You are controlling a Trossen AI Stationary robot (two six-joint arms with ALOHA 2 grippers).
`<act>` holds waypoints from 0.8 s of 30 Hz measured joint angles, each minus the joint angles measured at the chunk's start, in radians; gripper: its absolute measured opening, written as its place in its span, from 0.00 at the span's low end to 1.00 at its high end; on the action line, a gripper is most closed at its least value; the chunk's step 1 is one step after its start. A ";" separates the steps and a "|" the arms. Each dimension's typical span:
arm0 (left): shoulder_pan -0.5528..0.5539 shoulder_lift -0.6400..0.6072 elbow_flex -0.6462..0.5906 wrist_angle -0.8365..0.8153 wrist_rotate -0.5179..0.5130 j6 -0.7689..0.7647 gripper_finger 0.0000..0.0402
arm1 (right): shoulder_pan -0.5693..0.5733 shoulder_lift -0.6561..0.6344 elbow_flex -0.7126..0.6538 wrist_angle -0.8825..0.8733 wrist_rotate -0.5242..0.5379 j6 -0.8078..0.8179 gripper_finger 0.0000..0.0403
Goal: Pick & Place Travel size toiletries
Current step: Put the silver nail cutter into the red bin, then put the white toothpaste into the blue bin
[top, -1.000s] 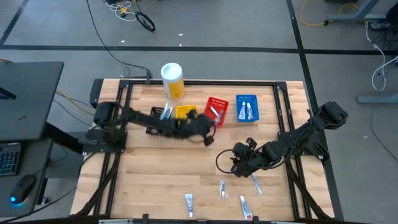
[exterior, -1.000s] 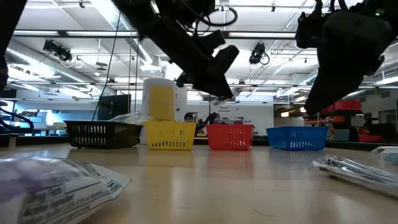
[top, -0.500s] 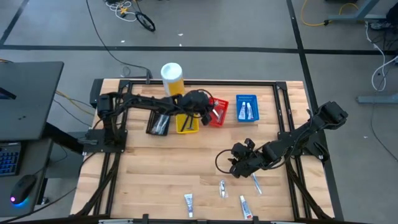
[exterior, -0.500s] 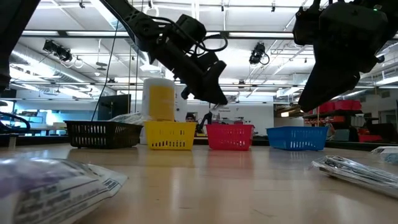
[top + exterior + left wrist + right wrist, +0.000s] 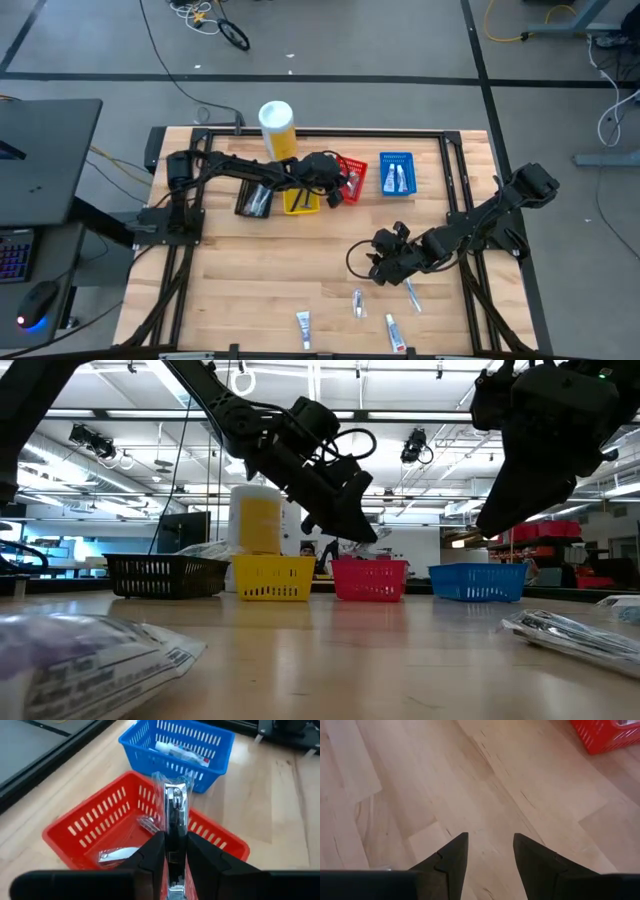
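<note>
Holding clipper [image 5: 173, 827] over red basket [image 5: 95, 827]

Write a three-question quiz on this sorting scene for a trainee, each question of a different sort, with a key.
1. True or false: the left end effector is shut on a wrapped nail clipper above the red basket.
2. Multiple choice: the right end effector is (A) open over bare table, (B) shut on a tube, (C) inside the blue basket.
3. Fill in: the tall canister behind the baskets is yellow with a ____ lid.

Key: 1 true; 2 A; 3 white.
</note>
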 joint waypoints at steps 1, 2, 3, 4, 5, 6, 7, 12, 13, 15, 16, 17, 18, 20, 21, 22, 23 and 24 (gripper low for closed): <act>0.001 0.000 0.000 0.000 0.001 0.007 0.22 | 0.000 0.000 0.000 0.000 0.001 -0.009 0.41; 0.003 0.000 0.000 -0.005 0.003 0.009 0.24 | 0.000 0.000 0.000 0.001 0.001 -0.020 0.41; 0.005 0.000 0.000 -0.013 0.004 0.006 0.25 | 0.000 0.000 0.000 0.001 0.001 -0.027 0.41; 0.006 0.001 0.000 -0.022 0.003 -0.001 0.27 | 0.000 0.000 0.000 0.001 0.001 -0.034 0.41; 0.005 0.013 0.001 -0.024 -0.003 -0.003 0.30 | 0.000 0.000 0.000 0.001 0.002 -0.038 0.41; 0.006 0.024 0.003 -0.030 -0.004 -0.005 0.32 | 0.000 0.000 0.000 0.003 0.001 -0.041 0.41; 0.005 0.029 -0.001 -0.060 -0.005 -0.010 0.35 | 0.000 0.000 0.000 0.006 0.001 -0.041 0.41; -0.008 0.044 0.000 -0.029 -0.043 -0.018 0.44 | 0.007 0.009 0.000 0.053 -0.024 -0.054 0.41; -0.013 0.043 0.000 -0.020 -0.046 -0.017 0.45 | 0.013 0.012 0.000 0.062 -0.036 -0.064 0.41; -0.020 0.040 0.000 0.014 -0.049 -0.016 0.45 | 0.023 0.012 0.000 0.063 -0.057 -0.070 0.41; -0.022 0.031 0.001 0.013 -0.049 -0.015 0.45 | 0.031 0.012 0.000 0.068 -0.064 -0.065 0.41; -0.026 0.022 0.000 0.011 -0.049 -0.014 0.45 | 0.038 0.012 0.000 0.063 -0.068 -0.056 0.41; -0.031 0.013 0.001 0.019 -0.049 -0.009 0.45 | 0.048 0.012 0.000 0.061 -0.070 -0.046 0.41; -0.039 -0.020 0.001 -0.016 -0.046 0.002 0.44 | 0.068 0.011 0.000 0.061 -0.079 -0.030 0.41; -0.046 -0.037 0.001 -0.022 -0.046 0.002 0.44 | 0.079 0.011 0.000 0.061 -0.088 -0.022 0.41; -0.053 -0.058 0.001 -0.042 -0.046 0.002 0.43 | 0.091 0.011 0.000 0.058 -0.096 -0.012 0.41; -0.059 -0.085 0.001 -0.085 -0.045 -0.002 0.43 | 0.104 0.011 0.000 0.054 -0.100 0.003 0.41; -0.067 -0.114 0.001 -0.118 -0.036 -0.027 0.42 | 0.116 0.011 0.000 0.052 -0.100 0.021 0.41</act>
